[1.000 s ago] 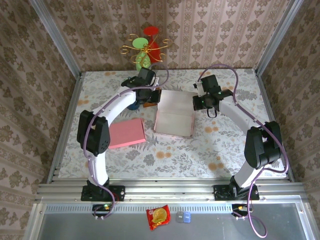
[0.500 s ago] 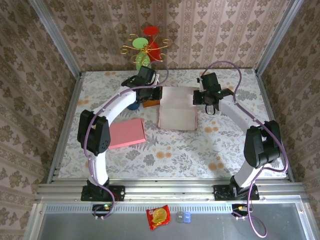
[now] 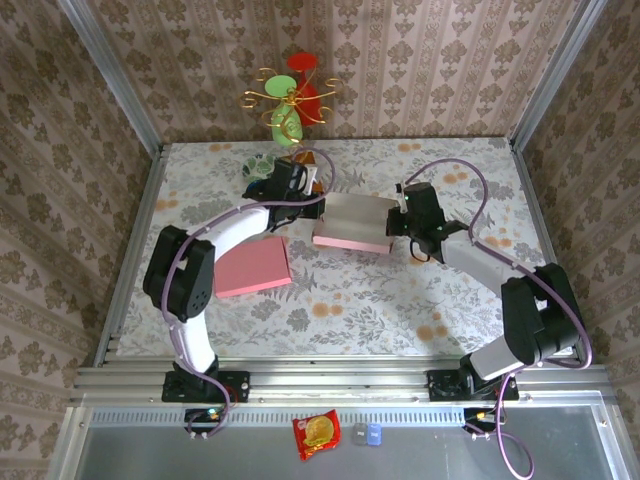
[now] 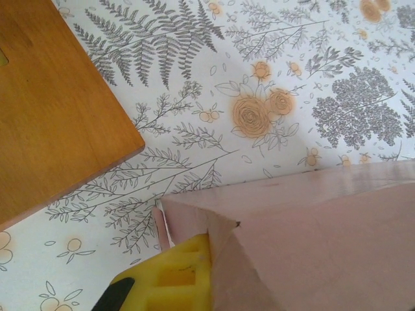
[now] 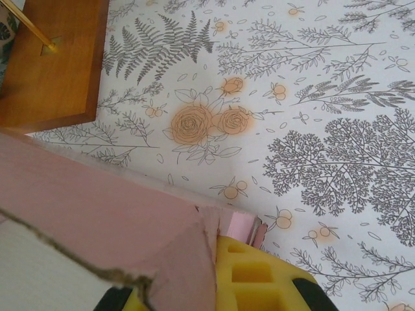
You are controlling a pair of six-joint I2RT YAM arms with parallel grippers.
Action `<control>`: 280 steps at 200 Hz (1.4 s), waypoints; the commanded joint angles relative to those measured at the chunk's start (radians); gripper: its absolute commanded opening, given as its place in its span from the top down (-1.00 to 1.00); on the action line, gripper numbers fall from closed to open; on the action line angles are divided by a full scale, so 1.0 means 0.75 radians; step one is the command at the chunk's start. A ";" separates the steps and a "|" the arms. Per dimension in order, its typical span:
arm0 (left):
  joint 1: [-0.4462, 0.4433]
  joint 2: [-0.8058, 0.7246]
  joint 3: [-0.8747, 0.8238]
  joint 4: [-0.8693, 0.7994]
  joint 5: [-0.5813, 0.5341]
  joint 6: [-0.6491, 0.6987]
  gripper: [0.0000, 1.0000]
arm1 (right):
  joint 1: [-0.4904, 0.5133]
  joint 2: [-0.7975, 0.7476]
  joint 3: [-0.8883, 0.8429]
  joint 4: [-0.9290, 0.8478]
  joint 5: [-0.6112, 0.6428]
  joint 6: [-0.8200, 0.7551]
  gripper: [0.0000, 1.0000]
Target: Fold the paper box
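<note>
Seen from above, my left pincer [image 3: 308, 198] was pressed together on the left end of the paper box [image 3: 350, 228]. My right pincer [image 3: 398, 222] was pinching the box's right end. The box stretched between the two pincers as a half-folded pink shell, with a pale panel facing up and a pink side turned toward my bases. A flat pink sheet [image 3: 253, 267] lay on the floral worktop [image 3: 400, 300], left of my left pincer and closer to my bases, apart from the box. Beyond my left pincer, by the far wall, stood a gold wire ornament [image 3: 290, 100] carrying a green disc and a red one. Far behind both pincers, past my bases, a red snack packet [image 3: 316, 433] rested on the front ledge.

From my left wrist, the yellow left finger pad [image 4: 172, 282] sat against a folded pink corner of the box. The cardboard was clamped at that corner, and the box wall ran away to the right of the pincer. Ahead and to the left of the pincer lay a wooden board [image 4: 52, 110], separated from the box by a strip of patterned worktop.

From my right wrist, the yellow right finger pad [image 5: 259, 278] was closed against another pink corner. The box spread to the left of this pincer and showed a rough, pale cut edge. Ahead and to the left, the wooden board lay near the box. A thin gold rod [image 5: 29, 26] was set into it.
</note>
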 commanded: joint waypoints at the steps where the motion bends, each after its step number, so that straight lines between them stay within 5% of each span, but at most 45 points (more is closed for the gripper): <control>1: -0.068 -0.058 -0.040 0.091 0.100 -0.002 1.00 | 0.054 -0.056 -0.009 0.094 -0.023 0.023 1.00; 14: -0.075 -0.072 -0.060 0.075 0.064 0.007 1.00 | 0.065 -0.068 0.000 0.033 -0.001 0.043 1.00; 131: -0.195 -0.174 -0.288 0.154 -0.265 0.028 1.00 | 0.103 -0.308 -0.078 -0.243 -0.082 0.481 -0.04; 213: -0.238 -0.182 -0.295 0.151 -0.368 0.017 1.00 | 0.115 -0.499 -0.123 -0.471 -0.313 0.859 -0.31; 243: -0.251 -0.178 -0.291 0.152 -0.394 0.010 1.00 | 0.129 -0.554 -0.139 -0.495 -0.320 0.916 -0.73; 280: -0.256 -0.174 -0.287 0.152 -0.405 0.012 1.00 | 0.130 -0.591 -0.111 -0.597 -0.337 0.932 -0.76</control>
